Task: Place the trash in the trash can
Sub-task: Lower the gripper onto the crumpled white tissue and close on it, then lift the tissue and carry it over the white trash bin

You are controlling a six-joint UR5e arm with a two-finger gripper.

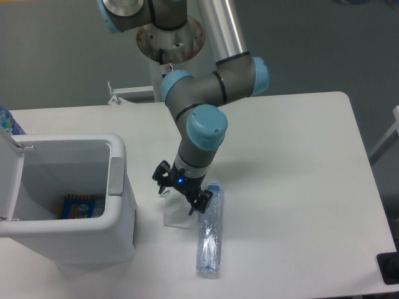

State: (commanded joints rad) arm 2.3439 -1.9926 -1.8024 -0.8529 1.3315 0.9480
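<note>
A crumpled white napkin lies on the table just right of the trash can. My gripper hangs directly over the napkin, fingers spread open on either side of its top, nothing held. A clear crinkled plastic bottle lies beside the napkin on its right, its blue cap end near my right finger. The trash can is a white bin at the left with its lid swung open to the left. Part of the napkin is hidden under the gripper.
A blue-and-orange packet lies inside the bin. The robot's base stands behind the table's back edge. A blue object peeks in at the left edge. A dark object sits at the lower right corner.
</note>
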